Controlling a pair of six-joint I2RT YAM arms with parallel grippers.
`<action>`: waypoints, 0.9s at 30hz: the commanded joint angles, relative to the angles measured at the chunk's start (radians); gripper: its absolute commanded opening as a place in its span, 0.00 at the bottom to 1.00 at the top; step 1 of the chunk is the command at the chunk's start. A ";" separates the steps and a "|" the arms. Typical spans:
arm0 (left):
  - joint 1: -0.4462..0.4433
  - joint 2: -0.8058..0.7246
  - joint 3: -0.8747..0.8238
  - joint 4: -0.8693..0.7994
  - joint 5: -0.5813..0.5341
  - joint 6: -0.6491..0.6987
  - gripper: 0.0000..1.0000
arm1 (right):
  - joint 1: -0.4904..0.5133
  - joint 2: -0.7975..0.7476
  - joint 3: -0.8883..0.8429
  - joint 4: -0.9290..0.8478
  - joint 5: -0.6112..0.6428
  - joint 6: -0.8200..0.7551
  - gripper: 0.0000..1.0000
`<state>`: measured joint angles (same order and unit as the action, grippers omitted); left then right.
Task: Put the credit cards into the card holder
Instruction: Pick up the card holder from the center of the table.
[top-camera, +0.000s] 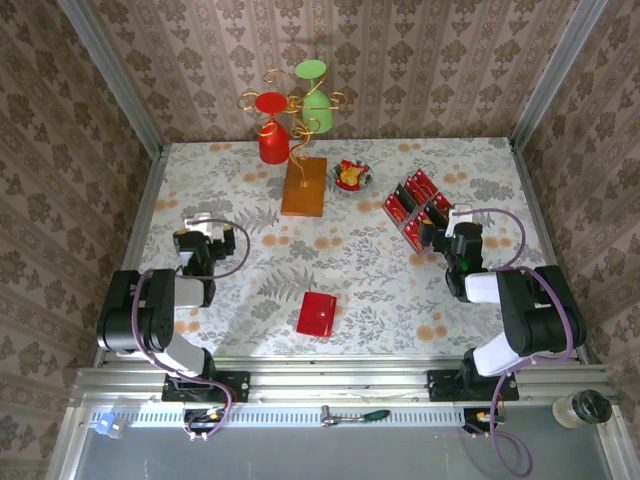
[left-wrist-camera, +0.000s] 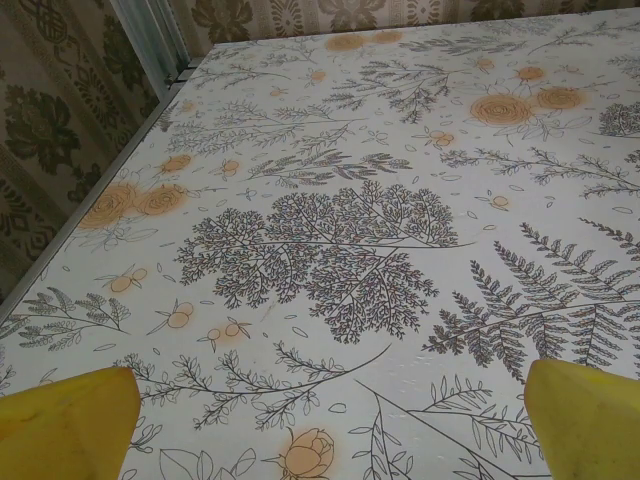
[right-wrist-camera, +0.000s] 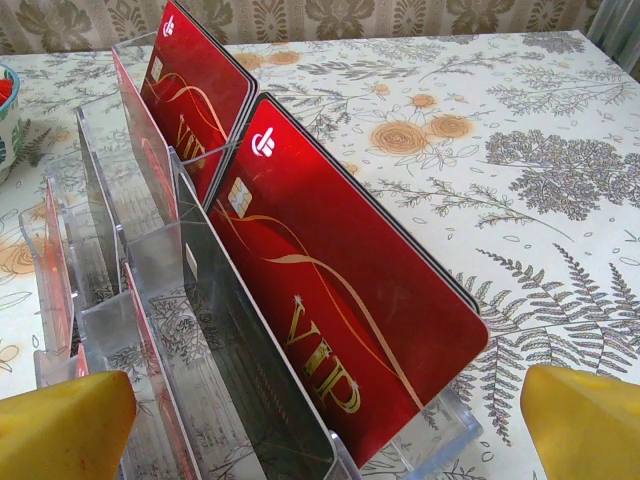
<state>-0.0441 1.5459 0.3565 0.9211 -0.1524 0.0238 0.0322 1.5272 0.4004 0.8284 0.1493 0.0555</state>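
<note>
Here, glossy red rectangular credit cards (right-wrist-camera: 330, 300) are stood tilted in a clear plastic rack (right-wrist-camera: 200, 330) just before the right gripper (right-wrist-camera: 325, 425), spread wide; the left gripper (left-wrist-camera: 325, 425) is spread likewise. The flat square red card holder (top-camera: 317, 313) is laid well apart from them.

Layout: credit cards (top-camera: 415, 203) far right, card holder (top-camera: 317, 313) near centre.
The credit cards stand in a rack (right-wrist-camera: 240, 390), right of a bowl (top-camera: 352, 177); the card holder lies on the table (top-camera: 250, 300).

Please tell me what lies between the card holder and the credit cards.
Nothing: in the top view, just bare floral tablecloth separates the card holder from the credit cards.
</note>
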 joint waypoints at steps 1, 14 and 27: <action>0.009 0.012 0.022 0.029 0.013 0.022 1.00 | -0.003 0.001 0.002 0.034 -0.007 -0.006 1.00; 0.009 0.013 0.029 0.016 0.013 0.021 1.00 | -0.004 0.005 0.008 0.025 -0.010 -0.005 1.00; 0.007 0.013 0.024 0.024 0.013 0.022 1.00 | -0.005 0.001 0.003 0.032 -0.013 -0.003 1.00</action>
<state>-0.0441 1.5459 0.3649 0.9211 -0.1524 0.0238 0.0322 1.5272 0.4004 0.8284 0.1490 0.0555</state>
